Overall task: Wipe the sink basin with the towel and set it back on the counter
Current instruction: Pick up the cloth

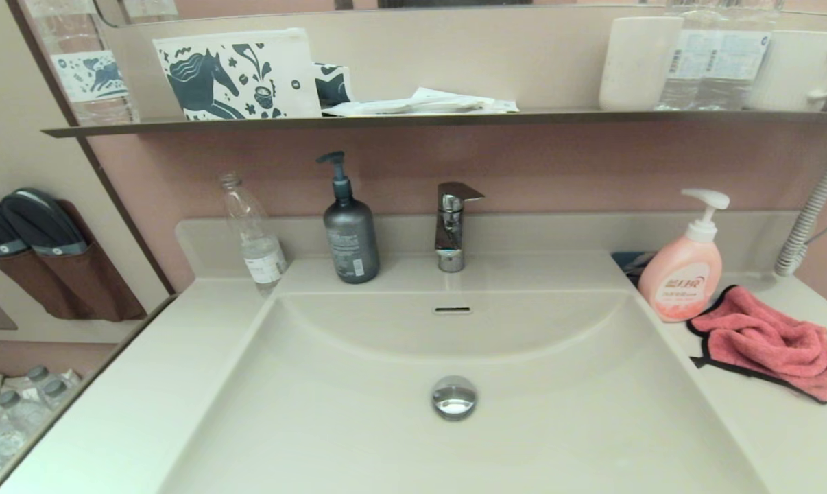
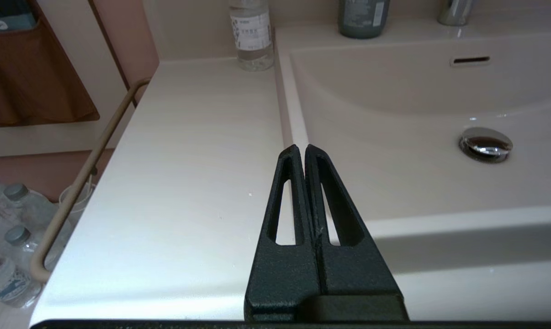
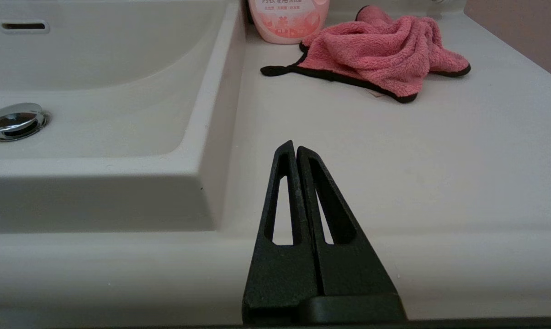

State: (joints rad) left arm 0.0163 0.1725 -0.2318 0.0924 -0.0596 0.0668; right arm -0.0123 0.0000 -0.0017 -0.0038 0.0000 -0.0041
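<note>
The coral-pink towel (image 1: 770,341) with black trim lies crumpled on the counter (image 1: 790,439) to the right of the sink basin (image 1: 358,418); it also shows in the right wrist view as the towel (image 3: 385,52). The basin has a chrome drain plug (image 1: 454,396) and a slot overflow (image 1: 452,310). My right gripper (image 3: 295,147) is shut and empty, hovering near the counter's front edge, well short of the towel. My left gripper (image 2: 301,149) is shut and empty at the front of the left counter (image 2: 188,183), beside the basin rim. Neither arm appears in the head view.
A pink pump soap bottle (image 1: 682,271) stands just left of the towel. A chrome faucet (image 1: 452,223), a grey pump bottle (image 1: 349,230) and a clear plastic bottle (image 1: 254,237) stand along the back rim. A dark shelf (image 1: 413,122) hangs above. A coiled cord (image 1: 812,213) hangs at far right.
</note>
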